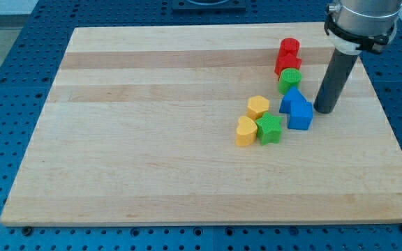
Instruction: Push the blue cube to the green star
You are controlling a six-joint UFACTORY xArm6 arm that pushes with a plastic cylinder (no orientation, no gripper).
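The blue cube [300, 114] sits right of centre on the wooden board [152, 139]. The green star [269, 129] lies just to the view's left of it, with a small gap between them. A second blue block [291, 97] touches the cube's upper left. My tip [324, 110] stands on the board just right of the blue cube, close to its right side; contact is not clear.
A yellow block [258, 107] and a yellow heart [246, 132] lie left of the star. A green round block [289, 79] and two red blocks [288, 49] [287, 65] line up above the blue blocks.
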